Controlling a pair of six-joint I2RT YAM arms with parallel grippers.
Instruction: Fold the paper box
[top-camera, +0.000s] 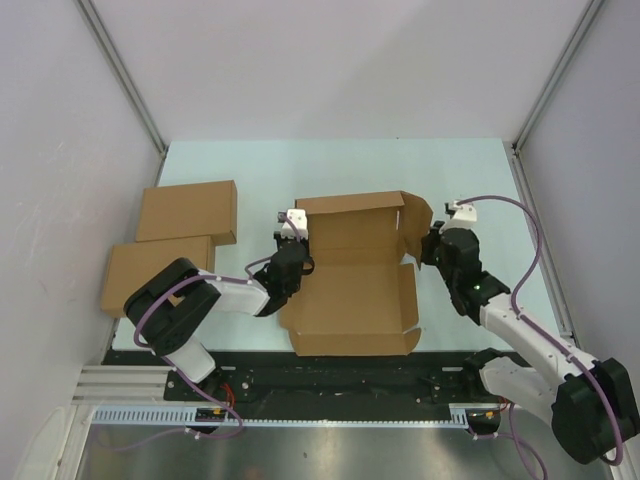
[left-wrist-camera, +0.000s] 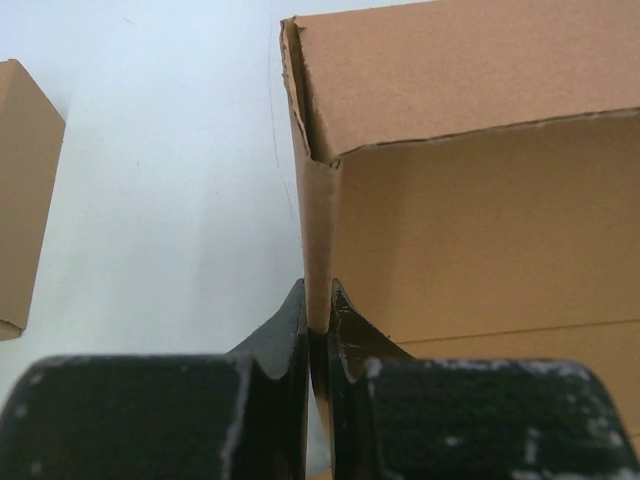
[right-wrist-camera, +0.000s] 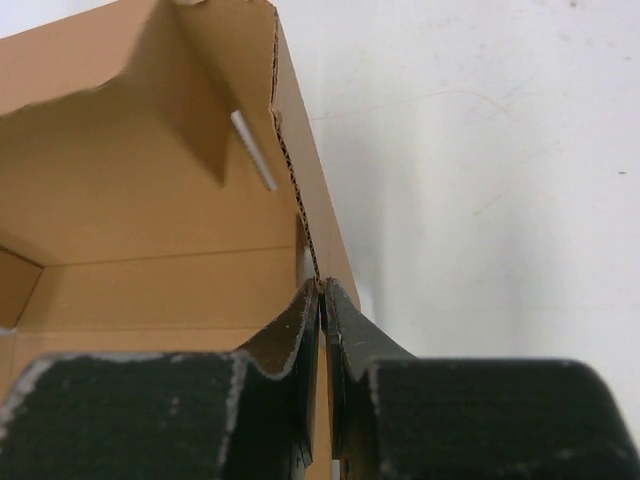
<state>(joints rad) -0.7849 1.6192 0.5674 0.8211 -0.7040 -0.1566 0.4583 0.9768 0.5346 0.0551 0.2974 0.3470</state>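
Paper box (top-camera: 350, 285) sits mid-worktop (top-camera: 250, 170) between the arms, partly formed: back and side walls of the far half are raised, while the near panel and its flaps lie flat, not yet closed over. Left end effector (left-wrist-camera: 318, 300) is pinched on the left wall (left-wrist-camera: 318, 230), right end effector (right-wrist-camera: 322, 295) on the right wall (right-wrist-camera: 310, 180). No readable print or label.

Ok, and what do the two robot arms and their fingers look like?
The left arm and right arm both have white shells over black joints and bulky black shoulders, with purple cables looping alongside. The fingers are black, tapering to points, with whitish scuffs along their edges.
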